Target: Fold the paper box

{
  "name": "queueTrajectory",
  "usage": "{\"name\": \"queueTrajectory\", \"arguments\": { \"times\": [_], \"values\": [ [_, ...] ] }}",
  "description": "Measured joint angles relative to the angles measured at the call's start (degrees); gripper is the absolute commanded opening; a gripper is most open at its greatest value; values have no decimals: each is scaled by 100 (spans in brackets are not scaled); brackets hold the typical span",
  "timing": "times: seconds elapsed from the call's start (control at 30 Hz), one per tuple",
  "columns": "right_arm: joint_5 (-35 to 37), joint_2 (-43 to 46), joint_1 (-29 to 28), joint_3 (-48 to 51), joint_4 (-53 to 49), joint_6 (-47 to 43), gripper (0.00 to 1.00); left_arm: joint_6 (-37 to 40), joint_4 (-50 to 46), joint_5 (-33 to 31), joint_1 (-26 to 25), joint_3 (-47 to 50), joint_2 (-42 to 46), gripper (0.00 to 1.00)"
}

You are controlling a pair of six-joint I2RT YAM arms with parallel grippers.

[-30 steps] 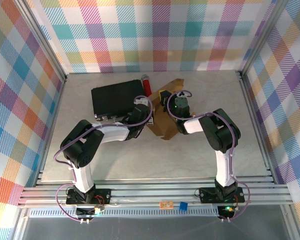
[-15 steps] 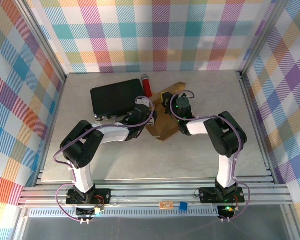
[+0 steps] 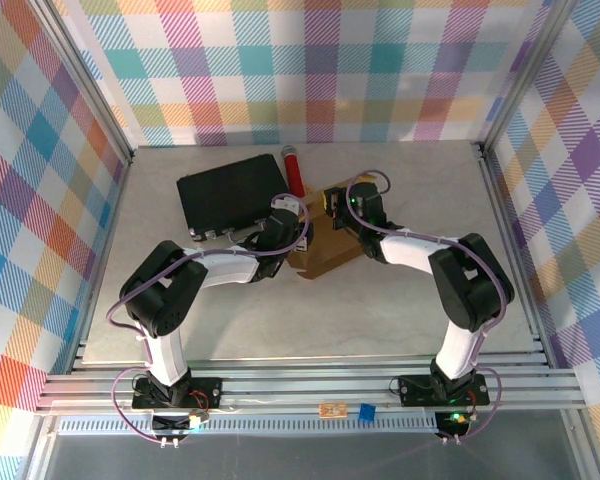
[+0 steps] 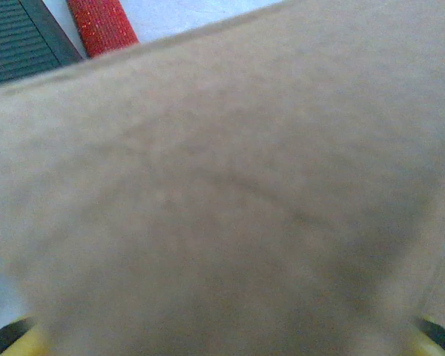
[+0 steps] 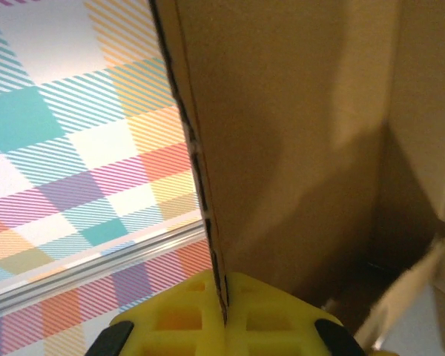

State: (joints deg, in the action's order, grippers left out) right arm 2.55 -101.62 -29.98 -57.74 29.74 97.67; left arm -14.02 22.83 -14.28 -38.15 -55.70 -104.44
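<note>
The table (image 3: 230,310) is the broad pale floor of all this. The black case (image 3: 230,195) lies at its far left. The paper box (image 3: 327,255) sits mid-table toward the back, just right of the case and near the red cylinder (image 3: 293,170), with both my arms reaching in on it.

It is plain brown corrugated cardboard, half formed, with walls raised. I judge it light and stiff along the flutes. It should give readily at the scored lines, and it will crease or dent if I pinch a flat panel hard. It may also skate on the smooth tabletop unless one arm pins it.

My right pincer (image 5: 224,297) is clamped on the top edge of an upright wall, and the cut edge runs straight into the slit between the yellow pads. That is a sound hold: thin edge, close to a corner fold.

My left pincer (image 3: 292,228) stands wide. Its fingertips (image 4: 427,331) show at the lower corners of the left wrist view, and a blurred brown panel lies across them. I would take flaps by their free edges and push near the score.
</note>
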Motion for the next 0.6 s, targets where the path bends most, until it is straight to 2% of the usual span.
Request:
{"name": "queueTrajectory", "arguments": {
  "times": [0.23,0.43,0.6],
  "values": [
    [-22,229,2,-114,-1029,-2,0,35,-302,-343,13,247,417,49],
    [44,426,2,-378,-1845,-107,0,33,-505,-264,-72,531,1003,52],
    [249,927,35,-612,-3108,-247,0,-127,-876,-179,-372,595,1620,54]
  ]
}}
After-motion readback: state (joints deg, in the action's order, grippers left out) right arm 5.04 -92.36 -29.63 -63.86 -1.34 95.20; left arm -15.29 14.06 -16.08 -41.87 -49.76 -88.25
